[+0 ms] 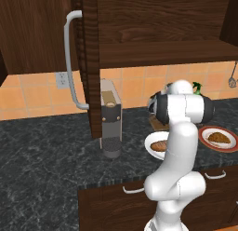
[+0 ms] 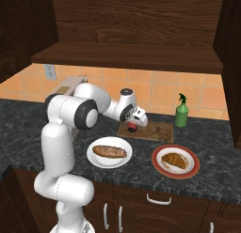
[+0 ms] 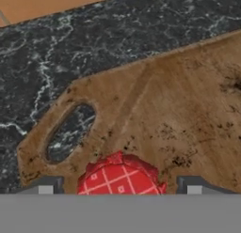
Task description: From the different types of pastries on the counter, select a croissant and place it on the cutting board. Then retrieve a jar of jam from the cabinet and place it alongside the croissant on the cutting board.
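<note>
1. The hand (image 2: 133,126) is open around the jar of jam (image 3: 120,175) on the cutting board (image 2: 155,131).
2. The counter (image 2: 141,166) carries the board.
3. The croissant (image 2: 173,159) lies on a red-rimmed plate (image 2: 189,171), off the board.

Flat, even rendered light, no glare; soft shade sits under the cabinet (image 2: 127,58) and dims the tiles just below it. The close board (image 3: 179,114) looks blurry, its wood grain smeared.
</note>
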{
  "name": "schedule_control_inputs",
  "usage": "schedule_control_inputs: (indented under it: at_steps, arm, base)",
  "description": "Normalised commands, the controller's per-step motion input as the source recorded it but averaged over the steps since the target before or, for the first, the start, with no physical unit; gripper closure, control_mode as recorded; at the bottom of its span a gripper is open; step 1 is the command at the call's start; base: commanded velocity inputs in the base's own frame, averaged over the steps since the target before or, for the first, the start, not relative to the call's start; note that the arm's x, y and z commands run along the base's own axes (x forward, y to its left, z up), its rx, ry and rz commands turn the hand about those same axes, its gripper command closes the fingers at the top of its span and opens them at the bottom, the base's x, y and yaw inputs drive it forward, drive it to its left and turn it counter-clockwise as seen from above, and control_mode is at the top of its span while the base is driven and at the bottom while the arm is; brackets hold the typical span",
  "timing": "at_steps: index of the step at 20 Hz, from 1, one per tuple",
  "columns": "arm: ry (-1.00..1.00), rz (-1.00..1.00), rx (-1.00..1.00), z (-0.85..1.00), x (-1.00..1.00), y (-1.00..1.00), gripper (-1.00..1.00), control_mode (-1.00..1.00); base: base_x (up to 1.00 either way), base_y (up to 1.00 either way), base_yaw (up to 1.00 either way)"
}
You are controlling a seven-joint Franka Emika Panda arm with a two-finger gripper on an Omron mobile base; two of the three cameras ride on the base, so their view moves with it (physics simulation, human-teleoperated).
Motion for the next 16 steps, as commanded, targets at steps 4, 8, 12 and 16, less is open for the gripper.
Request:
schedule_control_inputs:
  at_steps: [4,8,12,16]
  arm:
    - [0.05,-0.09,0.07,0.11,0.0,0.0,-1.0,-1.0]
    - [0.03,-0.09,0.05,0.45,-0.27,-0.03,-1.0,-1.0]
    - [0.0,-0.13,0.02,0.0,-1.0,-0.01,-1.0,-1.0]
    - [0.0,-0.13,0.05,-0.03,-1.0,0.0,-1.0,-1.0]
  base:
    - [0.0,0.0,0.0]
    - [0.0,0.0,0.0]
    - [0.0,0.0,0.0]
    - [0.0,0.0,0.0]
